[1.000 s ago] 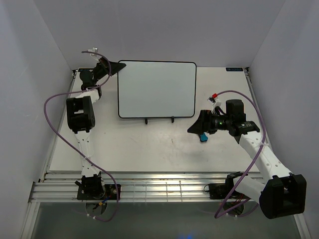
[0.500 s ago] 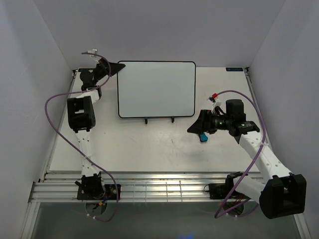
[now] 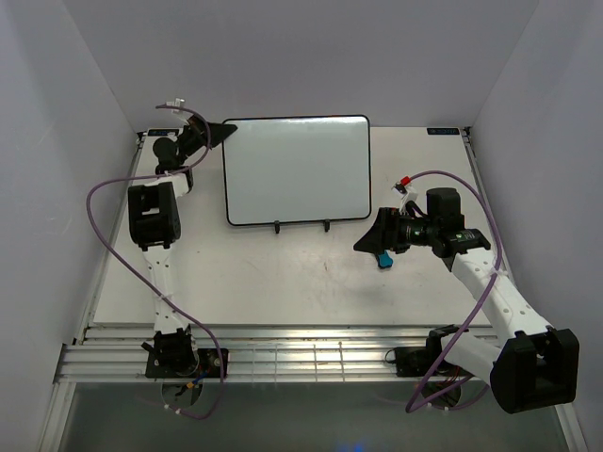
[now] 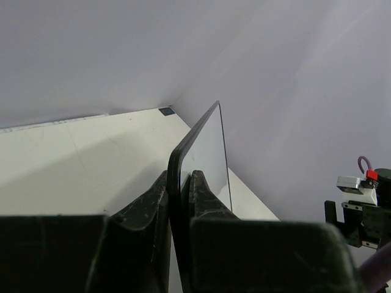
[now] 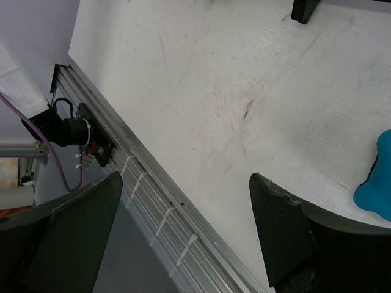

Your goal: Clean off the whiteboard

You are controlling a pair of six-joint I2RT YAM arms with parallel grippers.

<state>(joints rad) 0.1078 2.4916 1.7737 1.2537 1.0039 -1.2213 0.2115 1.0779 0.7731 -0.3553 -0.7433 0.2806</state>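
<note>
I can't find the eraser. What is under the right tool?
A blue eraser lies on the table below the open right tool, beside one finger rather than between them. Only one end shows; the tool covers the rest.

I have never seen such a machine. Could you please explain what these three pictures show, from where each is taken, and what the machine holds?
These are two robot arms bolted at the near edge of a table. One picture looks down from above; the other two come from cameras on the wrists, so each shows its own fingers. A whiteboard, with no writing visible, has two short black feet at its near edge. The left gripper is shut on the board's far left corner. The right gripper is open and holds nothing; a small blue eraser lies on the table beside it.
</note>
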